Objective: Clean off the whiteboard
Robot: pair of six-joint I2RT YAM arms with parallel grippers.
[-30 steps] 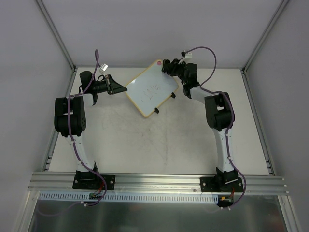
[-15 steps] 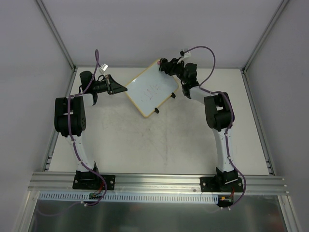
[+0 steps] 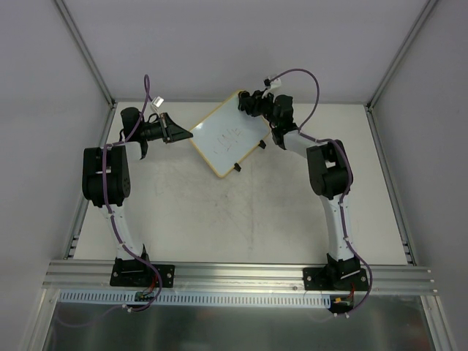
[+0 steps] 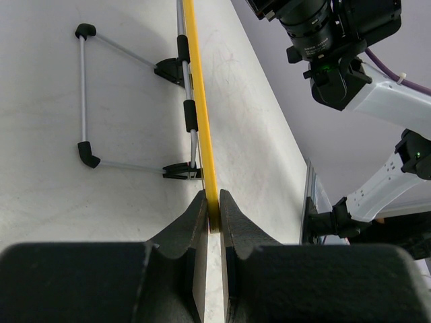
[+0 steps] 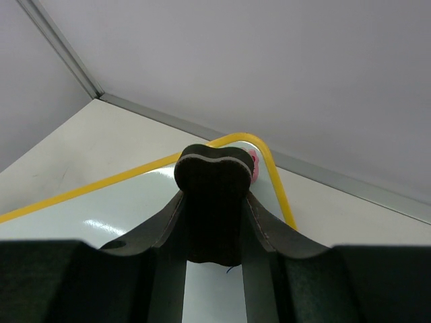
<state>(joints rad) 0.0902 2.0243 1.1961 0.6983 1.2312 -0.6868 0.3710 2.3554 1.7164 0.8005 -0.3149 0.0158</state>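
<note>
Shifted leftward since a second ago, our right gripper (image 3: 251, 103), clamped on the black eraser block (image 5: 214, 176), rests by the pink dot (image 5: 254, 165) at the far corner of the whiteboard (image 3: 228, 135), while our left gripper (image 4: 213, 215) pinches its left yellow edge at the table's (image 3: 219, 219) back.

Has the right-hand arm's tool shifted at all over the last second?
Yes. In the top view the right tool, gripping the black eraser, slid slightly left over the far corner of the whiteboard, which itself stayed put.

Top view high from behind, downward; wrist views close along left hand (image 4: 213, 200), right hand (image 5: 214, 202); whiteboard (image 3: 228, 135) in all.
</note>
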